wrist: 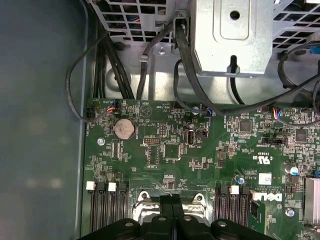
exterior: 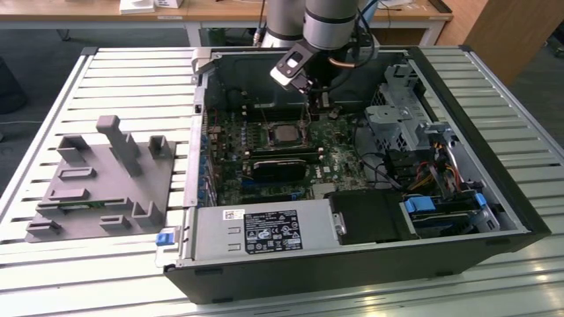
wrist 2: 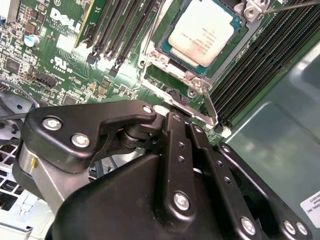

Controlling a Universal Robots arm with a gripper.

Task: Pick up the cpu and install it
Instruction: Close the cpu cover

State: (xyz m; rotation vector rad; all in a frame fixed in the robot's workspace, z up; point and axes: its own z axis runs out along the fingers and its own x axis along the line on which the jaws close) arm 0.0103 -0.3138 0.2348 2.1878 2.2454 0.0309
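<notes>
On green motherboard, square cpu, shiny silver top, pale edge.

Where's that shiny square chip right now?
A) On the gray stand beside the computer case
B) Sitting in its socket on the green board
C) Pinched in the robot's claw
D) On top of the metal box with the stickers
B: in the second wrist view the cpu lies flat in its socket on the green motherboard, with the gripper close by but not touching it.
</notes>
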